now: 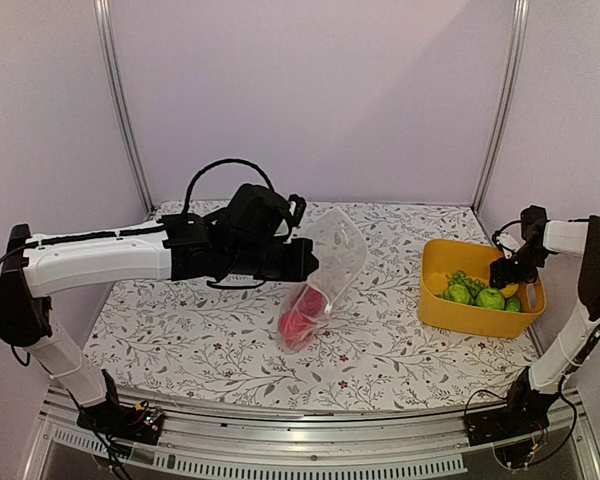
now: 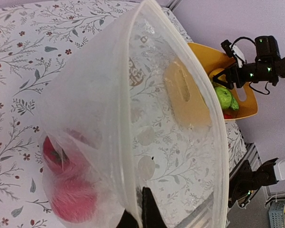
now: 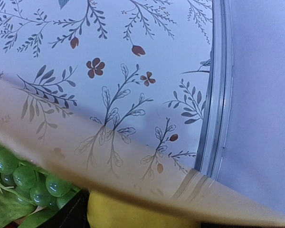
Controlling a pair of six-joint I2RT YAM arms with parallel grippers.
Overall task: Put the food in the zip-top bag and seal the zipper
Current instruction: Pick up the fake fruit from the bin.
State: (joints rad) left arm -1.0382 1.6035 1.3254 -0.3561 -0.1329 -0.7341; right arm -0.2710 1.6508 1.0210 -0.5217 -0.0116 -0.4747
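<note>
My left gripper [image 1: 308,258] is shut on the rim of the clear zip-top bag [image 1: 332,262] and holds it tilted above the table, its bottom resting on the cloth. Red food [image 1: 299,322] lies in the bag's bottom. In the left wrist view my left gripper [image 2: 138,210] pinches the zipper [image 2: 127,118]; the mouth gapes open over red food [image 2: 71,202]. My right gripper [image 1: 508,272] is down in the yellow tub [image 1: 450,312] among green food [image 1: 490,297]. In the right wrist view my right gripper [image 3: 142,219] is closing on a yellow fruit [image 3: 133,211], beside green grapes [image 3: 31,183].
The tub's translucent wall [image 3: 133,156] crosses the right wrist view, with the flowered cloth [image 3: 133,57] and the table's metal edge [image 3: 213,95] beyond it. The tub stands near the table's right edge. Frame posts [image 1: 120,100] rise at the back corners.
</note>
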